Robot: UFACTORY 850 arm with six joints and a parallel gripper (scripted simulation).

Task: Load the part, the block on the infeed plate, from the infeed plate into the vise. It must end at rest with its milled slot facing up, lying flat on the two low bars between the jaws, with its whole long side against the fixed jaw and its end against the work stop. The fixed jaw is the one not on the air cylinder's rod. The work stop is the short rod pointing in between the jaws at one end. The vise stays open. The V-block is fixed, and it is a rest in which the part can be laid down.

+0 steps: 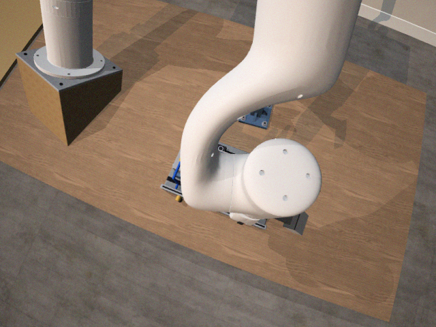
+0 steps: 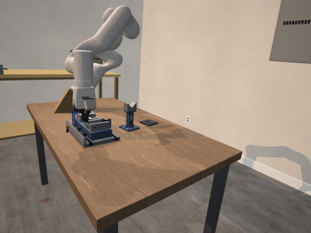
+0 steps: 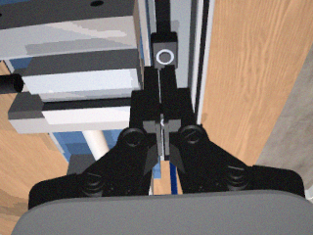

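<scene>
The vise (image 2: pixel 94 127) stands on the table, mostly hidden under my arm in the top view. In the wrist view a light grey block, the part (image 3: pixel 81 81), lies lengthwise between the jaws. A short black rod, the work stop (image 3: pixel 10 82), points in at its left end. My gripper (image 3: pixel 159 85) is shut with nothing between the fingers; its tips sit low at the part's right end, beside the rail. It also shows down in the vise in the exterior view (image 2: pixel 85 117). I cannot tell the slot's facing. The infeed plate (image 2: pixel 148 122) is bare.
The V-block (image 2: pixel 129 108) stands on its blue post between the vise and the infeed plate, with nothing in it; its base shows in the top view (image 1: pixel 255 118). Blue hoses (image 1: pixel 178 169) and a yellow fitting (image 1: pixel 178 198) sit at the vise's end. The arm's pedestal (image 1: pixel 68 88) is at the far left.
</scene>
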